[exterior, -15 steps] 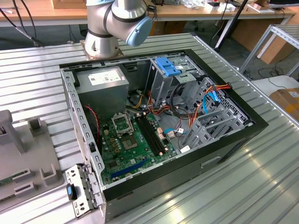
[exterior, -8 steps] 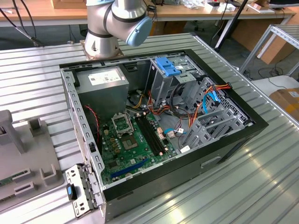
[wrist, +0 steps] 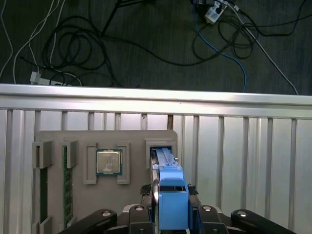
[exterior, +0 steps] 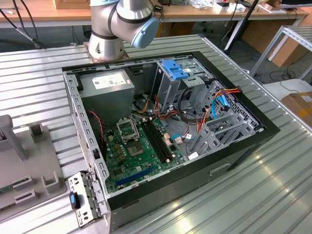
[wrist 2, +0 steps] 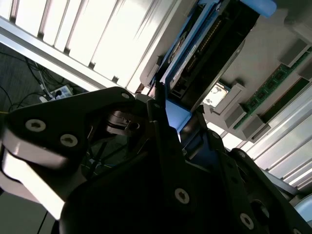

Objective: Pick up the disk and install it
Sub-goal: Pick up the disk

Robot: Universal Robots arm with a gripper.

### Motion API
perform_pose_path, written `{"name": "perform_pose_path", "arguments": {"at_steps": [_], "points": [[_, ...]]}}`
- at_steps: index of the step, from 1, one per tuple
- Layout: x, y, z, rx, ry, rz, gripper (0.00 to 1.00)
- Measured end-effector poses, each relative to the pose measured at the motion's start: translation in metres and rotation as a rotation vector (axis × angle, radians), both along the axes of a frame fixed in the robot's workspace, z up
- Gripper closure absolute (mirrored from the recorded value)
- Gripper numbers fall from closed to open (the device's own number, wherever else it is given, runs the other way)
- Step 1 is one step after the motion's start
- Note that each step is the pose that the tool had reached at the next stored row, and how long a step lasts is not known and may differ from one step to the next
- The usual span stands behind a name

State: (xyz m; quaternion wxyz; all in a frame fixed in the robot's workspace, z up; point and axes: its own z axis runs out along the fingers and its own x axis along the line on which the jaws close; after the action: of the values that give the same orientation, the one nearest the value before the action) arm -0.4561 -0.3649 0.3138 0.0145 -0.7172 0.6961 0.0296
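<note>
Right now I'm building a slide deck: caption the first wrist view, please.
Robot hand at the blue-railed disk, standing on edge in the grey tray slot beside a processor.

I see a ribbed silver table [exterior: 273, 195]. Behind it stand long wooden desks [exterior: 44, 12]. Black cables [wrist: 73, 44] lie on the dark floor [wrist: 146, 73].

Silver-grey arm [exterior: 105, 29], pale blue joint cap [exterior: 145, 32], black claw [wrist: 171, 204], silver screws [wrist 2: 182, 195]

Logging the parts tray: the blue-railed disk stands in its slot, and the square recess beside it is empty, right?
Not empty: the first wrist view shows a processor chip in that recess. The disk stands in its slot in the tray.
</note>
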Motion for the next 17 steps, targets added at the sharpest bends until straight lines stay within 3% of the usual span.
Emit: {"name": "perform_pose_path", "arguments": {"at_steps": [3,8,15,17], "points": [[0.0,0.0,0.0019,-0.0001,0.0003,0.0,0.63],[0.0,0.0,0.0126,0.0,-0.0001,0.0,0.63],[0.0,0.0,0.0361,-0.0001,0.0001,0.0,0.63],[0.0,0.0,0.0508,0.0,-0.0001,0.0,0.63]]}}
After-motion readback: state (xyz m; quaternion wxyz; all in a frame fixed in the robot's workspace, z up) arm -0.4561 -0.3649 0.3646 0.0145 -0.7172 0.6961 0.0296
